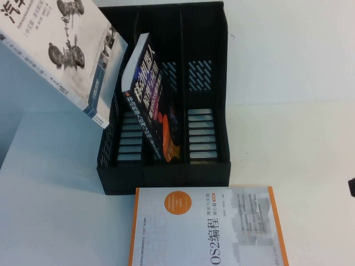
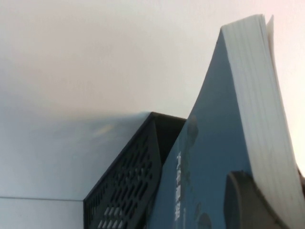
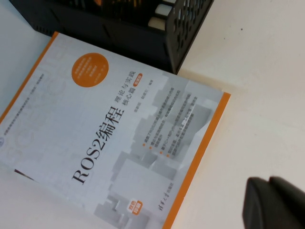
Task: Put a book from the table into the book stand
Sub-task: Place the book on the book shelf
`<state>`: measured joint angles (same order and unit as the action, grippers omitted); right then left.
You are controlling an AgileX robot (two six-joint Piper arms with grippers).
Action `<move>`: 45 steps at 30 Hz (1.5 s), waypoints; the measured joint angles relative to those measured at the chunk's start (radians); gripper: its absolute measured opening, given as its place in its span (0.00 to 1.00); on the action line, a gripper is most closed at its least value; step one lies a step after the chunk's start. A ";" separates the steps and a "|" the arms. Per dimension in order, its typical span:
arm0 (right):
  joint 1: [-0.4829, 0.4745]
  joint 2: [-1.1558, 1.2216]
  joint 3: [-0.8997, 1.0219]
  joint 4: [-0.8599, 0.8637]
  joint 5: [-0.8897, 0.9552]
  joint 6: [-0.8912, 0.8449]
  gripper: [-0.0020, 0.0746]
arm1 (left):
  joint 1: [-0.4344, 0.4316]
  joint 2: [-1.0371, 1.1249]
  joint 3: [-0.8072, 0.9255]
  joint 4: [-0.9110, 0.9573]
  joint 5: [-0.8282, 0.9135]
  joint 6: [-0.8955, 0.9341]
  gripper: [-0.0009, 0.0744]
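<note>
I have the large thin white-covered paperback with grey suspension drawings (image 1: pixel 61 52) lifted off the plain white table (image 1: pixel 50 210) in the upper left of the high view, tilted, its lower corner hanging beside the left wall of the black plastic three-compartment book stand (image 1: pixel 166 166). The left gripper (image 2: pixel 252 200) shows only as one dark finger pressed on the book's cover at the lower right of the left wrist view; I judge it is clamping the book, though the other finger is hidden. The move turns on this: the book's long axis slants down toward the stand's left compartment, which lies just right of and below its low corner, so I would need to stand it upright and shift it right. A dark book with big white characters (image 1: pixel 147 94) leans in the middle compartment. The right gripper (image 3: pixel 276 202) hovers over bare table beside the orange-edged white book (image 3: pixel 119 138); its fingers are shut on nothing.
</note>
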<state>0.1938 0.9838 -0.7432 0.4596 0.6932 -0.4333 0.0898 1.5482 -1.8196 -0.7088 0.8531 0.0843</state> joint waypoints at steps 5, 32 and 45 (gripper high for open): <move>0.000 0.000 0.000 0.000 -0.007 0.000 0.02 | -0.107 0.024 0.000 0.137 -0.042 -0.043 0.16; 0.000 0.000 0.000 0.025 -0.015 0.000 0.02 | -0.307 0.180 0.000 0.451 -0.090 -0.138 0.16; 0.000 0.000 0.001 0.027 -0.015 0.000 0.02 | -0.307 0.186 -0.006 0.466 -0.129 -0.094 0.63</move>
<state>0.1938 0.9838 -0.7426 0.4868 0.6782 -0.4333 -0.2167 1.7346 -1.8257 -0.2424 0.7245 -0.0097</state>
